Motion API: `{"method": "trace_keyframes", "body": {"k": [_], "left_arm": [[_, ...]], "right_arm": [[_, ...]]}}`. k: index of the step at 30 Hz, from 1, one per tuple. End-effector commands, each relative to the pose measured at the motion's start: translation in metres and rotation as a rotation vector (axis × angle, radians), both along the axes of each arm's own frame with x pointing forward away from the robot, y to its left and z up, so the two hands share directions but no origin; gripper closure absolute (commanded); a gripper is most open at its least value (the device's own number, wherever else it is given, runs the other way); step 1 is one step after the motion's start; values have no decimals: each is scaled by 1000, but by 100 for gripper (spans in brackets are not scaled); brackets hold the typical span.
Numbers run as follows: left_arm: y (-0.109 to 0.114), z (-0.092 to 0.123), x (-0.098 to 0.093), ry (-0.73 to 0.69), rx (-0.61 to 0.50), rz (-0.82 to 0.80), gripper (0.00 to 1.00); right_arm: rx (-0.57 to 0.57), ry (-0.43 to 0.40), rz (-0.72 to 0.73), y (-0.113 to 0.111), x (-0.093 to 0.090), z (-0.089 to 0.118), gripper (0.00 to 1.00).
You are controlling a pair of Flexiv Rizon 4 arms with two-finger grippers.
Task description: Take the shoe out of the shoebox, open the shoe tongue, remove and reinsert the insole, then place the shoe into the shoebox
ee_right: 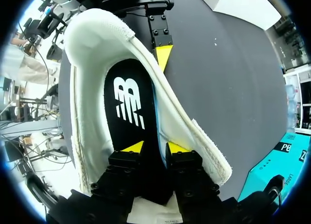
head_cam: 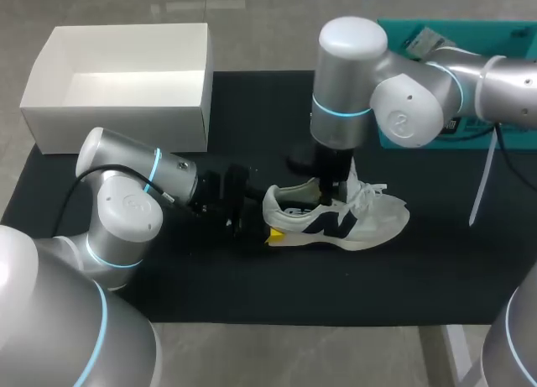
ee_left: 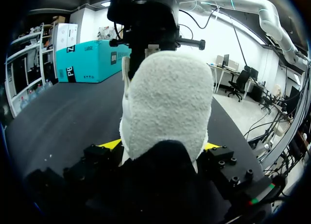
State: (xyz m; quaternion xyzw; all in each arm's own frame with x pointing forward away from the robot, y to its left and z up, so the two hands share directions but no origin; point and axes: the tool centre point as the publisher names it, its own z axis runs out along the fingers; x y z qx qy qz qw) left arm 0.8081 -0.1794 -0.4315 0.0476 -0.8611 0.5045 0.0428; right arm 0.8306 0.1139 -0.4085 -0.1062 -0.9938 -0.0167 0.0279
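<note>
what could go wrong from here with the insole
1. The right gripper pinches the insole only along a narrow strip, so it may slip free or buckle inside the shoe.
2. The left gripper holds only the heel; a hard pull or push on the insole might twist the shoe out of that hold.
</note>
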Motion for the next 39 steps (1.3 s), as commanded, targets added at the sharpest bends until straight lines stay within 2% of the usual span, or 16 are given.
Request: {"method": "trace_keyframes", "body": {"k": [1, 6, 11, 13, 21, 22, 24, 25, 26, 31, 39], "left_arm": [[0, -2, 1, 0, 1, -2, 100], [0, -2, 1, 0, 1, -2, 100], [0, -2, 1, 0, 1, -2, 100], [0, -2, 1, 0, 1, -2, 100], [0, -2, 1, 0, 1, -2, 100], [0, -2, 1, 0, 1, -2, 100], [0, -2, 1, 0, 1, -2, 100], [0, -2, 1, 0, 1, -2, 100], [0, -2, 1, 0, 1, -2, 100], [0, -2, 1, 0, 1, -2, 100], [0, -2, 1, 0, 1, -2, 100]], "right_arm": [[6, 28, 5, 0, 6, -13, 69], [16, 51, 15, 1, 7, -21, 70], [27, 119, 48, 7, 5, -29, 66], [27, 153, 61, 11, 1, -32, 63], [56, 236, 37, 18, -21, -54, 63], [61, 241, 29, 18, -22, -57, 65], [62, 244, 16, 17, -24, -63, 79], [63, 248, 9, 17, -24, -65, 87], [60, 253, -1, 16, -24, -67, 100], [50, 269, -39, 13, -27, -70, 100], [90, 219, -152, -6, -29, -41, 100]]}}
